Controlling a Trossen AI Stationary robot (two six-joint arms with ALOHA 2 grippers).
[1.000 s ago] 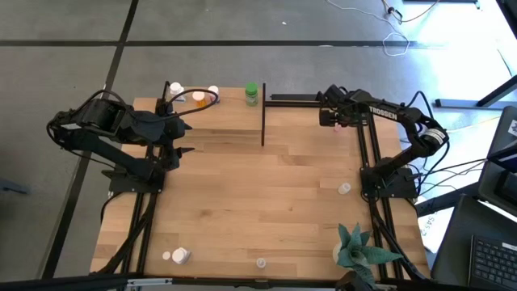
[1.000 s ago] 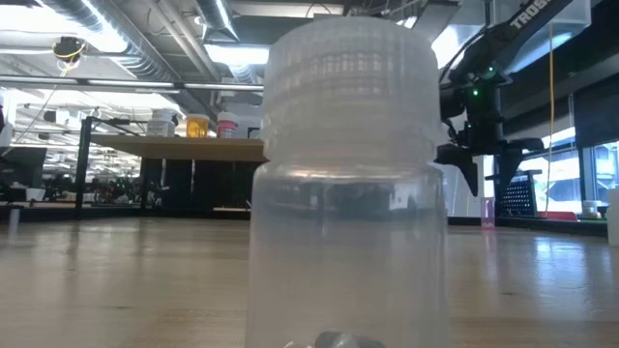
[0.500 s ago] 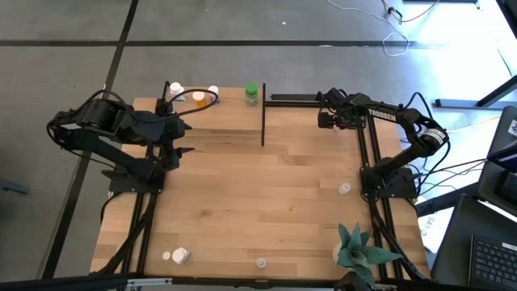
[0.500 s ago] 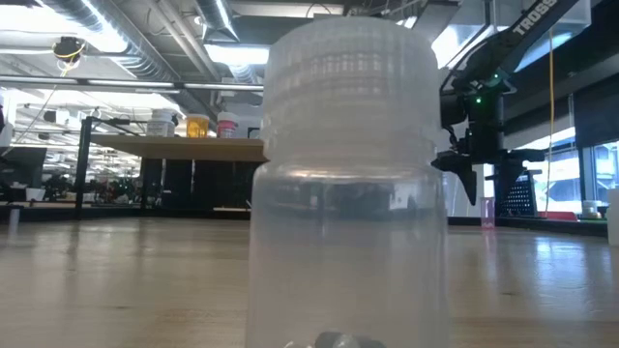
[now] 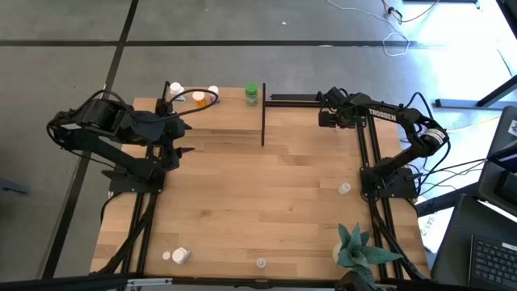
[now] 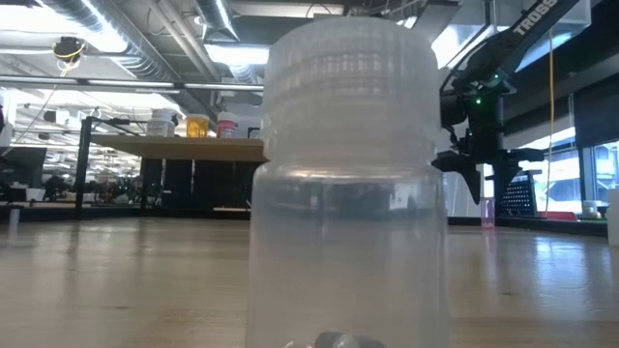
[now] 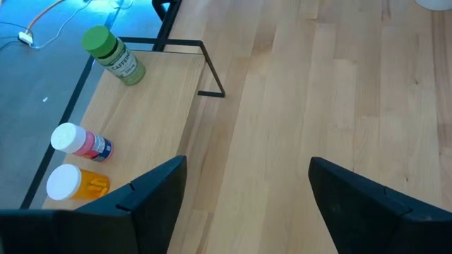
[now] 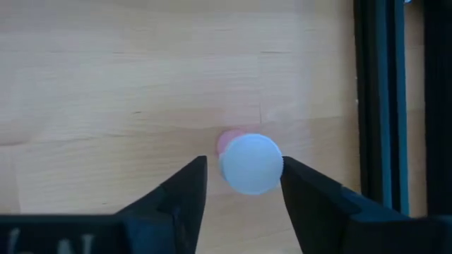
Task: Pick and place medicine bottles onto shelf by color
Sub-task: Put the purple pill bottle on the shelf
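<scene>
A pink medicine bottle with a white cap [image 8: 251, 164] stands upright on the tabletop at the far right, beside the black frame rail. My right gripper [image 8: 244, 169] points down over it and is open, one finger on each side of the cap, with a gap showing at one side. In the low view the bottle [image 6: 486, 215] shows just beside the fingers [image 6: 472, 184]. The shelf [image 5: 218, 117] at the far left carries a green [image 7: 113, 55], a pink [image 7: 81, 143] and an orange bottle [image 7: 74, 183]. My left gripper [image 7: 247, 190] hangs open beside the shelf.
A clear bottle [image 6: 348, 184] stands right in front of the low camera, at the near edge [image 5: 261, 263]. White bottles [image 5: 179, 255] lie at the near left, and one more [image 5: 345, 188] stands by the right arm's base. A green spiky plant [image 5: 359, 250] occupies the near right corner.
</scene>
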